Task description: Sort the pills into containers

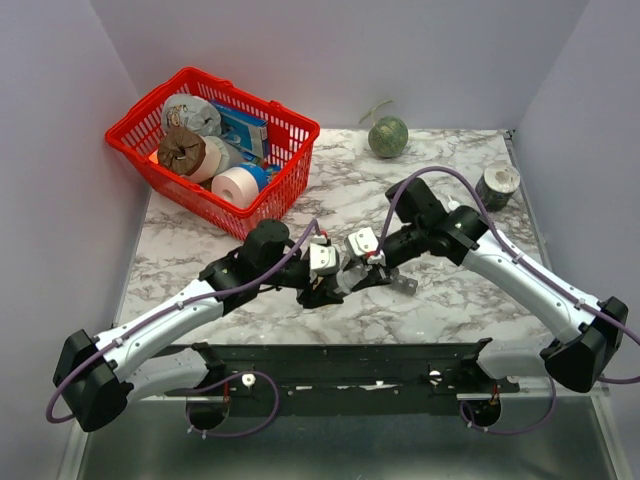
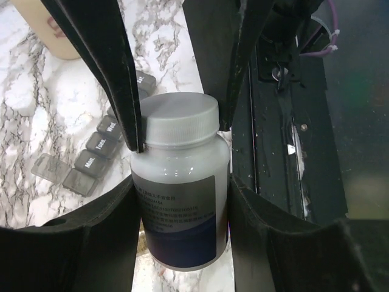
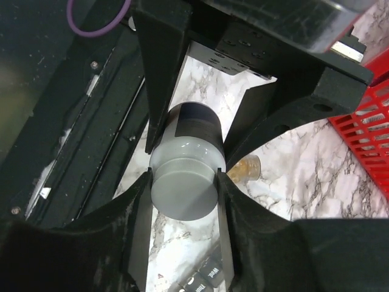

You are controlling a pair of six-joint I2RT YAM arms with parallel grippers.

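Two grippers meet on one bottle [image 2: 180, 188], a translucent white one with a dark label. The left gripper [image 2: 182, 210] is clamped across its body, a finger pressed to each side. The right gripper [image 3: 184, 193] is opening around the white screw cap [image 2: 181, 118].

The tan pills [image 3: 245, 170] are elsewhere: they show inside a small clear vial lying on the marble table [image 2: 36, 109] just beyond the bottle, and neither gripper touches it. The grey weekday pill organizer [image 2: 91, 159] lies on the marble near the bottle, one lid at its end standing open.

The likely step is unscrewing the cap, and the risk lies in the left hold. The smooth round body could spin between those fingers and the cap would never loosen. If the cap does come free while the bottle is tilted, its contents could spill. A swing of either arm could also knock the nearby vial rolling.
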